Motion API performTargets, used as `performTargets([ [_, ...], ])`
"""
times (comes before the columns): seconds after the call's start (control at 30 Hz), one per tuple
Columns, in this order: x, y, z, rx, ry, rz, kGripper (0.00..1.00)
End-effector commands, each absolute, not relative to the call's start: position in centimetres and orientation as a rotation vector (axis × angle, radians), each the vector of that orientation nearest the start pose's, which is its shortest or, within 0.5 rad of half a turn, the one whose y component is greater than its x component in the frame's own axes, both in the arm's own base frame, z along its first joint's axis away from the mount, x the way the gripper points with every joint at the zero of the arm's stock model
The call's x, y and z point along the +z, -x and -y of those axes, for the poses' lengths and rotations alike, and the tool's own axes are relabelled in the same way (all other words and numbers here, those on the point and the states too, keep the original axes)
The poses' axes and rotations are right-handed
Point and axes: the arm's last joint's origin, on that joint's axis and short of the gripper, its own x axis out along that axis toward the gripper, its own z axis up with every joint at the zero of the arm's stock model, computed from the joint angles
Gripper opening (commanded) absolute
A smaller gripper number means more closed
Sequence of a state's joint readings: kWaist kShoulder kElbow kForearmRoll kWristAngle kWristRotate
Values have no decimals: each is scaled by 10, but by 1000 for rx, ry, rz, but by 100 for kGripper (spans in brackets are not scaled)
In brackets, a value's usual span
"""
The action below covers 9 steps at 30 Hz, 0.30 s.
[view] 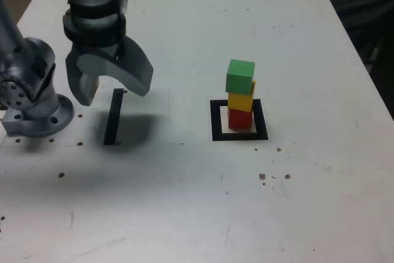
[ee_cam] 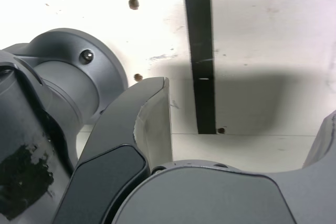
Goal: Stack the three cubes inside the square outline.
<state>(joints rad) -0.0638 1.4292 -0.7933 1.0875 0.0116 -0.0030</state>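
The end effector [view: 111, 84], spread wide and empty, could topple green [view: 240, 77], perched slightly askew, if it swung back carelessly

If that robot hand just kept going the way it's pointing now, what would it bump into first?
Probably the white tabletop: the open hand points down at it, close to the black strip. Nothing shows in between, though its exact height and landing spot are hard to judge.
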Motion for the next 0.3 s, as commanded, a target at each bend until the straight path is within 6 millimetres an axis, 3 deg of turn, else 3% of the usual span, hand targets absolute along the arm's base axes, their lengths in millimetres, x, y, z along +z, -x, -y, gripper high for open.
performTargets([
  [0.0,248,-139,8,-33,-58,-1717,100],
  [0.27,240,-134,8,-28,-53,-1713,100],
])
